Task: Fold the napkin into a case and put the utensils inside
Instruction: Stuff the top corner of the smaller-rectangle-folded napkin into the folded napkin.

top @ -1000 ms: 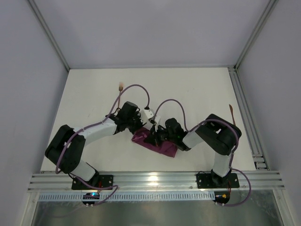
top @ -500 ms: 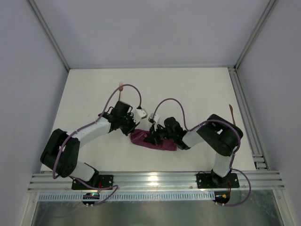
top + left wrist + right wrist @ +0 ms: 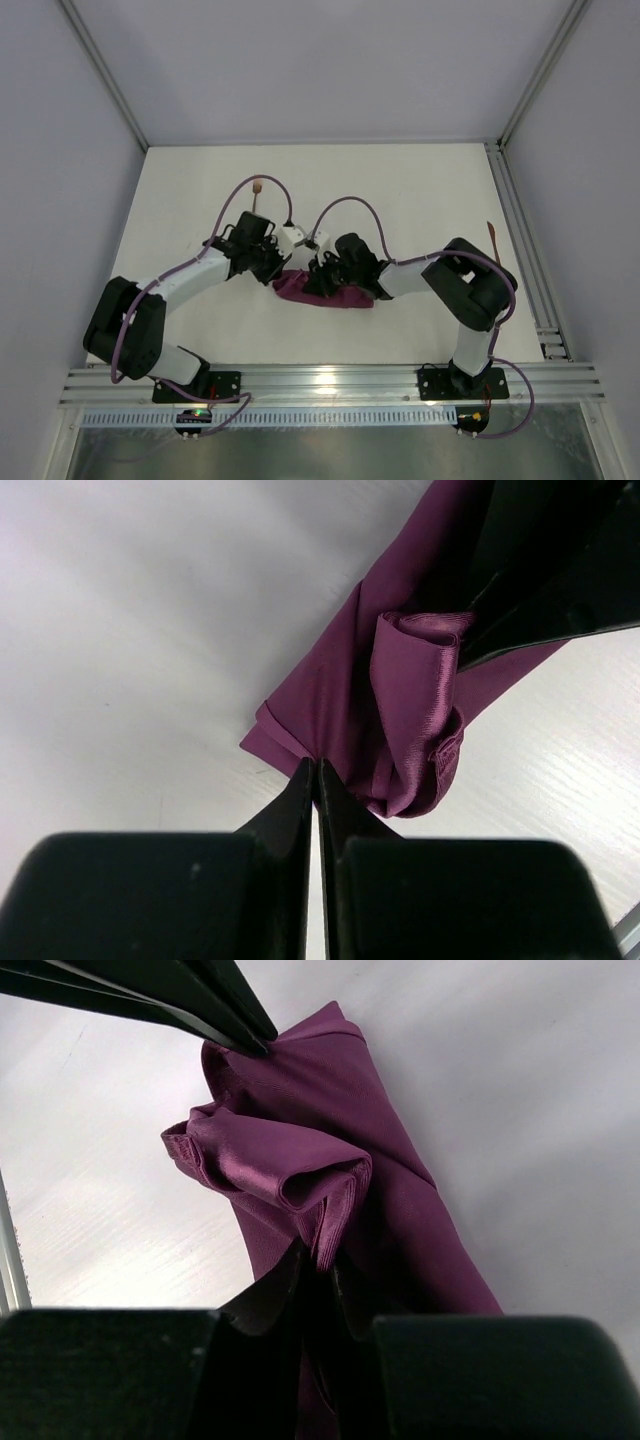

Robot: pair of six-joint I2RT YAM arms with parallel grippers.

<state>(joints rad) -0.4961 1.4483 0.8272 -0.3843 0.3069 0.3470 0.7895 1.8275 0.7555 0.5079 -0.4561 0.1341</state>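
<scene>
Napkin is lying as a crumpled, partly folded magenta-purple bundle on the white worktop, in its near half and roughly midway between the left and right edges. It is stretching out as a narrow strip, with a loose rolled fold bulging up from its middle.

The left gripper is reaching in at the strip's left end. In the left wrist view its fingers are pressing flat together, the tips touching the layered edge of the napkin. Whether a layer is caught between them cannot be told.

The right gripper is meeting the cloth just beside it. Its jaws are standing only narrowly apart, pinching the lower edge of the rolled fold between them.

The fork is lying well apart from the bundle, toward the far left of the worktop, beyond the left arm. The second utensil is resting close to the right edge, just beside the rail.
</scene>
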